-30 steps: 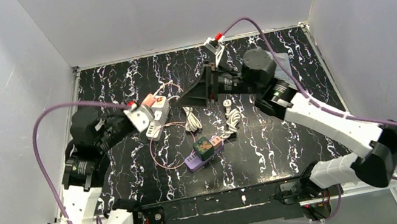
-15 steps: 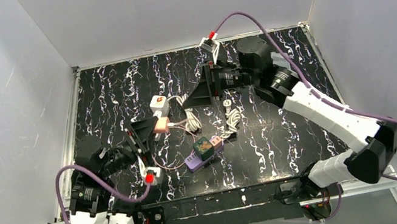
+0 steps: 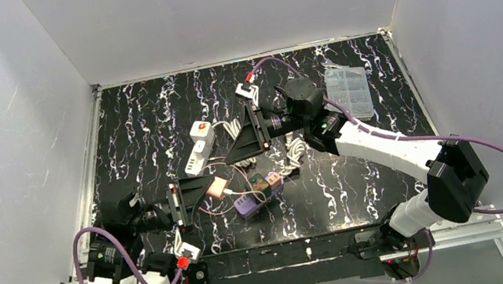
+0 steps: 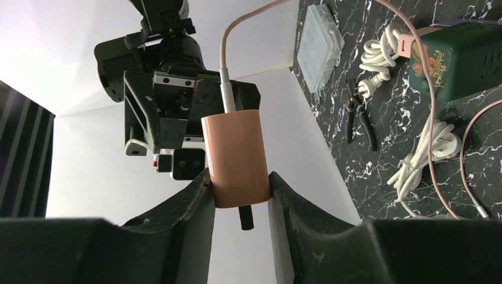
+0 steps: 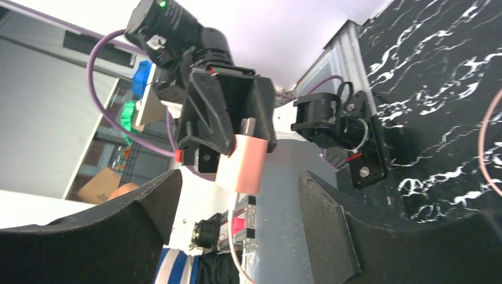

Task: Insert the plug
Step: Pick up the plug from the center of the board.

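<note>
Plug (image 4: pixel 235 157), salmon-pink and rounded, is clamped between the two fingers (image 4: pixel 198 204) of the left gripper (image 4: pixel 240 188) and is held off the table (image 3: pixel 145 129). A dark pin is seen at its near end, and a pink cable (image 4: pixel 435 136) is led from its far end down to the tabletop. The right gripper (image 5: pixel 237 198) is kept with its jaws spread wide and nothing between them. It is pointed at the plug, which is seen straight ahead of it, near but apart. A green block on a purple base (image 3: pixel 260 187) is set just past the left gripper's fingertips. A clear plastic box (image 3: pixel 347 90) is placed behind the right gripper, well apart from the plug. Its contents cannot be made out.
</note>
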You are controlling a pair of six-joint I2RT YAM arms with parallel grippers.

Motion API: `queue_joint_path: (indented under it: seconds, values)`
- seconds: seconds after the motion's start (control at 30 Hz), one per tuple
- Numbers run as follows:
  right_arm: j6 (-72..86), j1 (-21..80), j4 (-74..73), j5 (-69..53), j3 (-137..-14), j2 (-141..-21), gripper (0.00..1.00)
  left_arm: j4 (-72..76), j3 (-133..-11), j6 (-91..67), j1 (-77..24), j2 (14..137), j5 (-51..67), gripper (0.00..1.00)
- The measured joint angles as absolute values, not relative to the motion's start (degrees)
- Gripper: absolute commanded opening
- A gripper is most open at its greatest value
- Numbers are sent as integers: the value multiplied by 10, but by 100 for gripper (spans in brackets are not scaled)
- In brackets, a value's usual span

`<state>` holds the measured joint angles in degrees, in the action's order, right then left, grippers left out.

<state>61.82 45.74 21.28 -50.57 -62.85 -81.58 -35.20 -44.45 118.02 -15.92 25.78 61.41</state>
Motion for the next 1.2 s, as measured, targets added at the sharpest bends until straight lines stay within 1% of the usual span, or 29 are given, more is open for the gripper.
queue_joint_path:
  seconds: [0.2, 0.33, 0.47, 0.6, 0.8, 0.97, 1.0, 1.03, 1.07, 1.13, 1.17, 1.2]
  values:
    - [673, 489, 272, -516, -620, -817, 71, -345, -442, 1189, -159, 272, 615, 0]
    - [678, 503, 275, -515, -620, -826, 69, -322, -437, 1191, -159, 290, 618, 0]
    - [653, 503, 222, -512, -627, -837, 69, -289, -436, 1193, -159, 308, 614, 0]
    - [628, 504, 170, -511, -637, -839, 65, -266, -436, 1194, -159, 315, 609, 0]
    - [646, 504, 178, -510, -646, -845, 47, -251, -436, 1194, -159, 321, 608, 0]
    - [731, 503, 274, -500, -615, -856, 26, -229, -433, 1195, -159, 324, 606, 0]
    - [749, 503, 294, -498, -604, -858, 20, -226, -431, 1195, -159, 324, 605, 0]
    - [761, 503, 311, -496, -596, -858, 15, -224, -428, 1195, -159, 324, 604, 7]
    - [768, 503, 321, -493, -590, -859, 11, -223, -426, 1195, -159, 326, 604, 25]
    - [783, 503, 338, -486, -579, -859, 6, -223, -425, 1194, -159, 329, 601, 80]
    - [790, 503, 346, -481, -574, -859, 5, -222, -424, 1194, -159, 330, 595, 96]
    - [794, 503, 349, -478, -570, -859, 4, -221, -424, 1198, -159, 331, 588, 98]
